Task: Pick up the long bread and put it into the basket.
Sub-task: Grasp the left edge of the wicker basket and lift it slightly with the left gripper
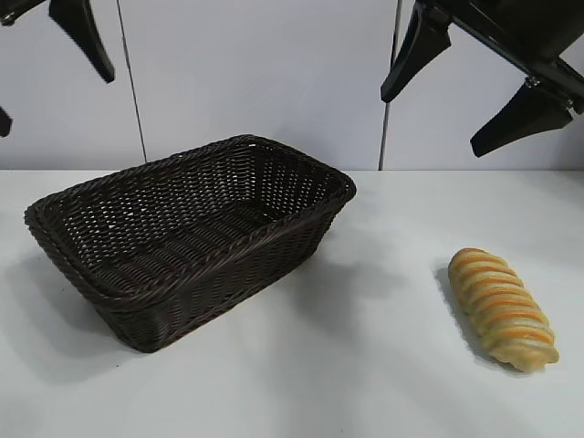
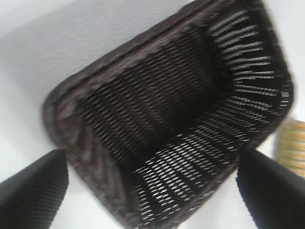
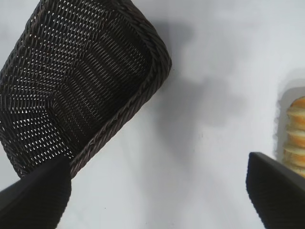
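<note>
Lying below the raised, spread right pincer (image 1: 456, 96): long bread (image 1: 503, 308).

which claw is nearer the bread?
The right claw, open, high above the table on the long bread's side; the left claw hangs beyond the basket.

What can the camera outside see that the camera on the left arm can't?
Only the outside camera shows the whole long bread lying on the white table to the right of the basket, with both hands high above: the left hand and the right hand, each open.

Only the left wrist camera looks straight down into the basket's empty woven floor, between its own two fingertips.

Both show the dark basket, the table, and at least an edge of the bread.
</note>
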You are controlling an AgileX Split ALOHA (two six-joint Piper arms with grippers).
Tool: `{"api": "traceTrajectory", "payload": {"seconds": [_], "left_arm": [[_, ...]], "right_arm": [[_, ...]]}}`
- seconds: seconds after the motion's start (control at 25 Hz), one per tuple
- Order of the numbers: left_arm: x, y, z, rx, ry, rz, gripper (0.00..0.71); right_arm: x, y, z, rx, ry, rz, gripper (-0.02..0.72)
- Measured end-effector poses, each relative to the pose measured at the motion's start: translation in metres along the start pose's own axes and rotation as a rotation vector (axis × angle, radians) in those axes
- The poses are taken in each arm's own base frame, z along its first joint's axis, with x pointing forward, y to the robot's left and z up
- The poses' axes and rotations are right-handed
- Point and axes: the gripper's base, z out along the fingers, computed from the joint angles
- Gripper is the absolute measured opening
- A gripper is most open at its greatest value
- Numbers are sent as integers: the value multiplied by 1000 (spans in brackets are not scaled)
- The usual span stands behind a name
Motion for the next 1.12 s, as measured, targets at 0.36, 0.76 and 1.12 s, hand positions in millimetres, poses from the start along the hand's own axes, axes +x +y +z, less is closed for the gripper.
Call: {"api": "traceTrajectory", "payload": {"seconds": [0.36, 0.76, 1.12], "left_arm": [[-4, 8, 53, 28, 53, -70, 689], [-6, 16, 84, 6, 85, -100, 503], [-11, 10, 83, 16, 89, -70, 98]], "right_arm": [[0, 0, 0, 0, 4, 0, 694], [0, 0, 0, 0, 5, 0, 694], [1, 0, 0, 0, 6, 0, 694]]}}
